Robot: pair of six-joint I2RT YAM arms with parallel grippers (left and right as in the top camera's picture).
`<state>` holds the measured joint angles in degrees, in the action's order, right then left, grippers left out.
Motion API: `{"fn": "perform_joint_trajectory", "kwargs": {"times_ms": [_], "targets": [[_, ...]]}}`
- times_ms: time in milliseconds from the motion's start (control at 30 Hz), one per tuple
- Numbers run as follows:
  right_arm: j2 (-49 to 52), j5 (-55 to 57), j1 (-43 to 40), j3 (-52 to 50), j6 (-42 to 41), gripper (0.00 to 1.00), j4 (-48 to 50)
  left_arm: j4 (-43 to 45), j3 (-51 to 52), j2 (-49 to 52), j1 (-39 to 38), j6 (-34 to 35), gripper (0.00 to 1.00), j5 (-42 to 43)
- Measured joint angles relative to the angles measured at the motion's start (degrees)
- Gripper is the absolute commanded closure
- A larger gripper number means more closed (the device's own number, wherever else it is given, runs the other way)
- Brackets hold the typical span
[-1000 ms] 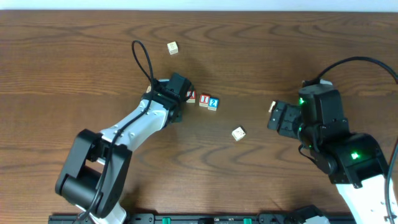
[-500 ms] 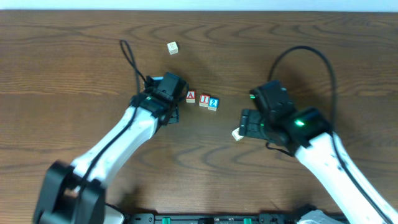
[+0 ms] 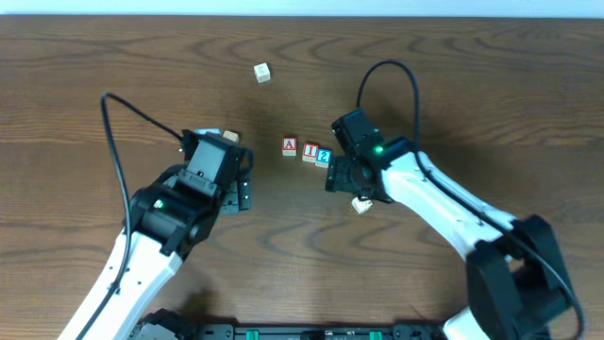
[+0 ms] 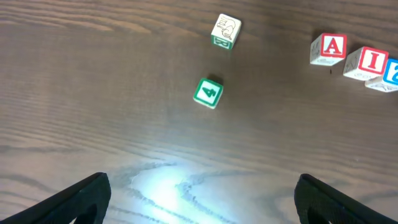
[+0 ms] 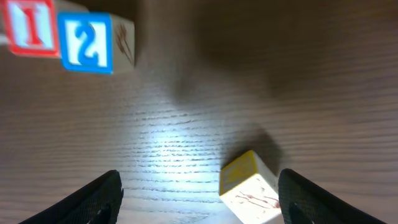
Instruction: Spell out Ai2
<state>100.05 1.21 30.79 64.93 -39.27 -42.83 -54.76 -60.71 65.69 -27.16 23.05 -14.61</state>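
Three blocks stand in a row mid-table: a red A (image 3: 290, 146) (image 4: 329, 48), a red I (image 3: 310, 151) (image 4: 371, 60) (image 5: 28, 28) and a blue 2 (image 3: 324, 157) (image 5: 87, 42). My left gripper (image 3: 226, 179) (image 4: 202, 202) is open over bare wood, left of the row and holding nothing. My right gripper (image 3: 351, 189) (image 5: 202, 199) is open just below the 2. A yellow-sided block (image 3: 360, 204) (image 5: 249, 190) lies below its fingers, nearer the right one.
A green 4 block (image 4: 208, 93) lies ahead of the left gripper, and a cream block (image 3: 261, 72) (image 4: 225, 30) sits farther back. Both arms' cables arch over the table.
The left gripper opened beside the A block and drew back down-left. The right arm swung left across the table and now hovers over the yellow-sided block.
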Motion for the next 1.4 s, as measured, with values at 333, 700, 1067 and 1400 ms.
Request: {"fn": "perform_joint_trajectory", "kwargs": {"times_ms": [333,700,1067,1400], "targets": [[8.07,-0.81,3.5,6.67,-0.07,0.2,0.74,-1.14,0.0,-0.61,0.02,-0.61,0.05,0.0],[9.4,3.82,3.5,7.19,-0.22,0.22,1.2,-1.27,0.0,-0.61,0.02,-1.88,0.05,-0.02],[9.4,7.52,3.48,7.19,-0.22,0.23,2.91,-1.77,0.0,-0.61,0.02,-2.12,0.05,-0.87],[11.58,9.16,3.48,7.23,-0.22,0.24,5.25,-1.81,0.0,-0.61,0.02,-2.12,0.05,-0.94]]}}
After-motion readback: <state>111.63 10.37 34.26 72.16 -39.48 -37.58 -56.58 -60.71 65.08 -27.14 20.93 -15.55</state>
